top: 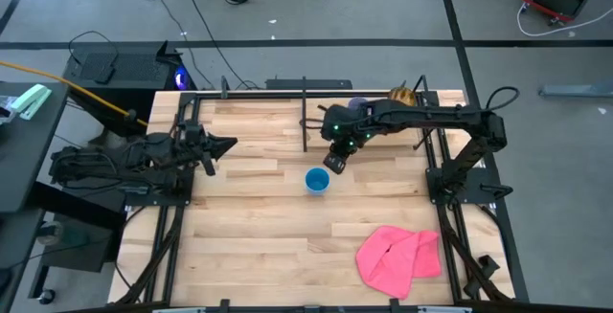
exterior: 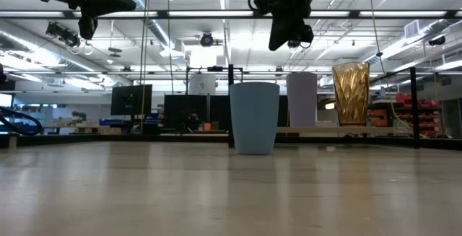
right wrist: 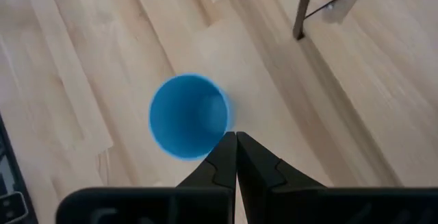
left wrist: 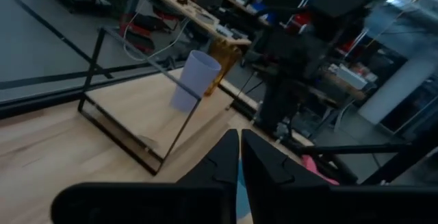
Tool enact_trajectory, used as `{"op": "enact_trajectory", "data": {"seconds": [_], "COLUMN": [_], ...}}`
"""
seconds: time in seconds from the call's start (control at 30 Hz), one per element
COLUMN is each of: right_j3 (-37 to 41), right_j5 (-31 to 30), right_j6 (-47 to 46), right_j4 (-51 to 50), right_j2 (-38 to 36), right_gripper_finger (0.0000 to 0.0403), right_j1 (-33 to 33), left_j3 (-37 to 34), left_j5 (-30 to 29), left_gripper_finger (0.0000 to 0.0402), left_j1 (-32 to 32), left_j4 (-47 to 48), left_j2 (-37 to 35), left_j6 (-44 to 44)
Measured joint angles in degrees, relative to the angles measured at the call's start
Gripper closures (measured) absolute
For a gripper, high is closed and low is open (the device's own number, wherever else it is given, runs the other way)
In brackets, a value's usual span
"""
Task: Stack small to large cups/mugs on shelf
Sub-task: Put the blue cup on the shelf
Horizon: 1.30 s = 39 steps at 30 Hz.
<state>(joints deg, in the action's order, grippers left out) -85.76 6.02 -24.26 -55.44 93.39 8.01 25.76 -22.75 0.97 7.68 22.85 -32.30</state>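
The right claw (top: pixel 339 163), fingers pinched together and empty, hangs just above the blue cup (top: pixel 317 181), while the left claw (top: pixel 226 145), also pinched together, waits well off to that cup's side.

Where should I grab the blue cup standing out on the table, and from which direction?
Take the blue cup by its rim, coming straight down. It stands upright with its mouth open upward, alone on bare wood, so one finger can drop inside and one outside the wall. The right gripper, jaws shut, hangs just above and beside it in the right wrist view, so open first. The left gripper waits at the left edge.
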Motion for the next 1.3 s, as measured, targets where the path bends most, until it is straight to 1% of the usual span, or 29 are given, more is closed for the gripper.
{"op": "enact_trajectory", "data": {"seconds": [0.17, 0.37, 0.6, 0.87, 1.17, 1.3], "right_j3": [0.0, 0.0, 0.0, 0.0, 0.0, 0.04], "right_j5": [-1.59, -4.31, -4.82, -4.72, -5.26, -4.85], "right_j6": [-0.19, -0.78, -0.72, -1.06, -1.32, -1.66], "right_j4": [0.07, 0.57, 1.11, 2.25, 2.93, 3.31], "right_j2": [1.64, 4.57, 8.52, 9.29, 9.84, 11.42], "right_gripper_finger": [0.0384, 0.0365, 0.0339, 0.0337, 0.0337, 0.0336], "right_j1": [-2.88, -4.94, -4.89, -4.91, -4.94, -4.93], "left_j3": [0.0, 0.0, 0.0, 0.0, 0.0, 0.0], "left_j5": [-0.15, -0.22, -0.28, -0.26, -0.26, -0.24], "left_gripper_finger": [0.0368, 0.0384, 0.0393, 0.0374, 0.0393, 0.0389], "left_j1": [0.0, 0.0, 0.0, 0.0, 0.0, 0.0], "left_j4": [1.18, 1.24, 1.29, 2.18, 2.39, 2.59], "left_j2": [0.0, 0.0, 0.0, 0.0, 0.0, 0.0], "left_j6": [-0.2, -0.37, -0.5, -0.53, -0.58, -1.02]}}
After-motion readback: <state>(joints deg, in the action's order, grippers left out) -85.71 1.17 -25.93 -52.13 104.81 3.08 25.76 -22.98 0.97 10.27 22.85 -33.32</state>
